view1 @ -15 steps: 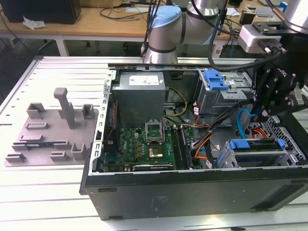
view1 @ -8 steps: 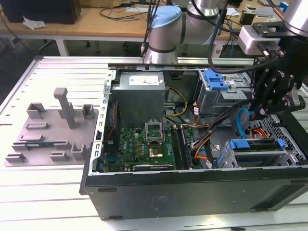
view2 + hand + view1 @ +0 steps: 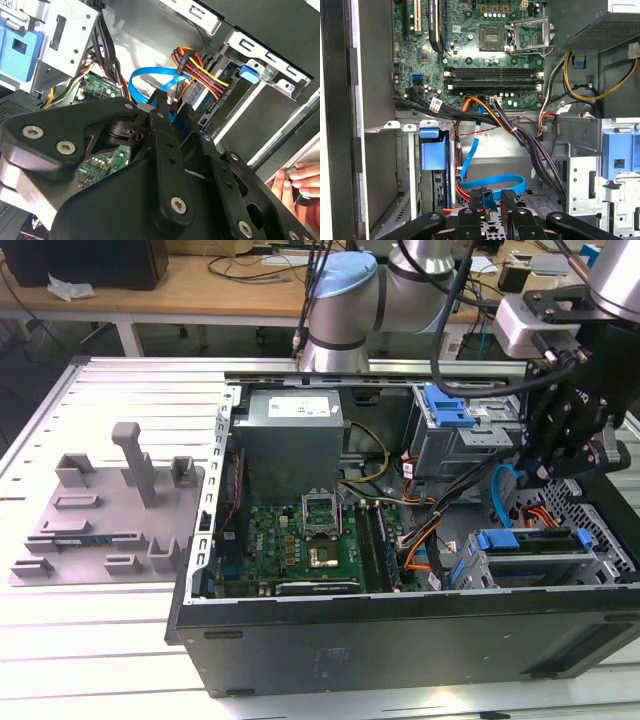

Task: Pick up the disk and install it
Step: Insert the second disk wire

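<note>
Hand (image 3: 492, 199) low inside the open computer case (image 3: 400, 635), part open around the plug of a blue cable (image 3: 492, 181).

- Disk (image 3: 525, 543) sits in its bay by the case front, blue carrier showing.
- Step, by my reading: cabling the seated disk; calls for squaring plug to port.
- Slatted metal tabletop (image 3: 110, 640), 1 grey tray (image 3: 105, 515).
- Person's fingers (image 3: 300, 180) near.
</note>
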Available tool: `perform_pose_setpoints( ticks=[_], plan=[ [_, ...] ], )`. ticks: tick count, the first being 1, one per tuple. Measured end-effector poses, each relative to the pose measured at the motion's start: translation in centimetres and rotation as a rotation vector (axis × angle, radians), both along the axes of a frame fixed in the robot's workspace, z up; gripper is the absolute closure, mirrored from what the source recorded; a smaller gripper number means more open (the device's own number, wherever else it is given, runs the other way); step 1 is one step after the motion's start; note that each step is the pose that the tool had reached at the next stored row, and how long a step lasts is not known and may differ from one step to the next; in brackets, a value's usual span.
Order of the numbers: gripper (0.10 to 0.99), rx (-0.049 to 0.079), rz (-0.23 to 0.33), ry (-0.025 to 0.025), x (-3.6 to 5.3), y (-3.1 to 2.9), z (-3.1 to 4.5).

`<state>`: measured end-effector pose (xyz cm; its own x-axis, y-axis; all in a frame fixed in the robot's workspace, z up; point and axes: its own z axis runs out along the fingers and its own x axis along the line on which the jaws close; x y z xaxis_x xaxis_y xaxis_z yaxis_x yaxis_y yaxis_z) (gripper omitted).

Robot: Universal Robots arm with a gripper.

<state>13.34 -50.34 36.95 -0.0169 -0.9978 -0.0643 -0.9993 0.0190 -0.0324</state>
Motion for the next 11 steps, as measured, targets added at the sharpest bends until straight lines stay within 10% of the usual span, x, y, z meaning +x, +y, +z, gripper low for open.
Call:
perform_pose_setpoints(
  ticks=[11],
  plan=[
    [0.925,-0.002,0.000,0.0000,-0.20,0.00,-0.08]
  ],
)
